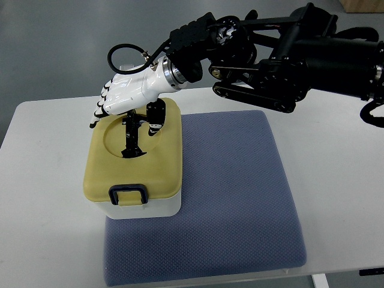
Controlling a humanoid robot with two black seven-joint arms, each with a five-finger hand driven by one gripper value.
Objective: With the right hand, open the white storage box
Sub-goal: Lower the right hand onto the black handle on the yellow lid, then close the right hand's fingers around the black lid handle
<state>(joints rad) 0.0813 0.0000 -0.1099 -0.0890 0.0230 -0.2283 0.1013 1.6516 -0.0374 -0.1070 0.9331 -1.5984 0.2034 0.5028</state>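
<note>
The white storage box (144,207) stands on the left edge of a blue-grey mat (234,192). Its cream lid (162,174) is down, with a black latch (127,194) at the near side. A black handle (131,139) stands upright in the lid's round recess. My right hand (129,99), white with black-striped fingertips (101,111), hovers over the far part of the lid, just above the handle. Its fingers are stretched out to the left and the thumb (155,122) points down beside the handle. It holds nothing that I can see.
The mat lies on a white table (42,180). My black right arm (288,54) reaches in from the upper right over the table's far edge. A grey floor lies beyond the table.
</note>
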